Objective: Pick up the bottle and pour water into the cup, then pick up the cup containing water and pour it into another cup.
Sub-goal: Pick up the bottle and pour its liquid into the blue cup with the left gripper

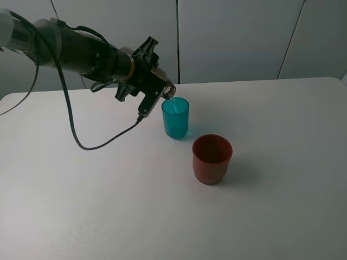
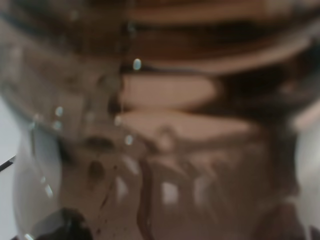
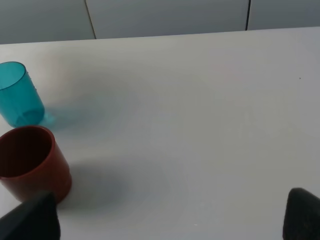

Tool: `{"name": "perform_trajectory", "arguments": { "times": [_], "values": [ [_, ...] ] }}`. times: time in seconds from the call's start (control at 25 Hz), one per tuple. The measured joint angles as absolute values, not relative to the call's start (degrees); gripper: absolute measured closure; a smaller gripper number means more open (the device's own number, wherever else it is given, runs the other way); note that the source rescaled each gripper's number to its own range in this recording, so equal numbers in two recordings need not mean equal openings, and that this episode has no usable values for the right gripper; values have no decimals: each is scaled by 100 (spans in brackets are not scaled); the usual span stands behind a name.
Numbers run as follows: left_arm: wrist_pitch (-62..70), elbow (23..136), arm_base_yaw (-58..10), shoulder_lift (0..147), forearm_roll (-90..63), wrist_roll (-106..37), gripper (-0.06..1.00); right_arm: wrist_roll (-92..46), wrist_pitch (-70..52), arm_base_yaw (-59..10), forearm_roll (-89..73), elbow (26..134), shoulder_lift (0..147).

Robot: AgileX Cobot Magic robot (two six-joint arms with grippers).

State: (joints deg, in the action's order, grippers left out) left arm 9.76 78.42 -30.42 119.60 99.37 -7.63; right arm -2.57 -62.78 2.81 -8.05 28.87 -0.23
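My left gripper (image 1: 156,81) is shut on the bottle (image 1: 168,90), which is tipped over so its open neck hangs just above the rim of the teal cup (image 1: 175,120). A thin stream of water runs from the neck into that cup. Up close, the left wrist view is filled by the blurred brownish clear bottle (image 2: 165,130). The red cup (image 1: 212,160) stands upright to the front right of the teal one, a small gap between them. My right gripper (image 3: 167,222) is open and holds nothing. It hovers high over the table to the right of the red cup (image 3: 30,162) and the teal cup (image 3: 17,95).
A black cable (image 1: 92,142) loops from the left arm down onto the white table (image 1: 282,206). Grey wall panels rise behind the table's far edge. My right arm is outside the exterior high view.
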Motion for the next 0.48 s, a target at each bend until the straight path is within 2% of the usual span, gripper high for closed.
{"name": "perform_trajectory", "arguments": {
  "times": [0.48],
  "values": [
    [1048, 7842, -3042, 11960, 9949, -839, 92, -257, -6278, 281, -805, 2887, -23]
  ]
}}
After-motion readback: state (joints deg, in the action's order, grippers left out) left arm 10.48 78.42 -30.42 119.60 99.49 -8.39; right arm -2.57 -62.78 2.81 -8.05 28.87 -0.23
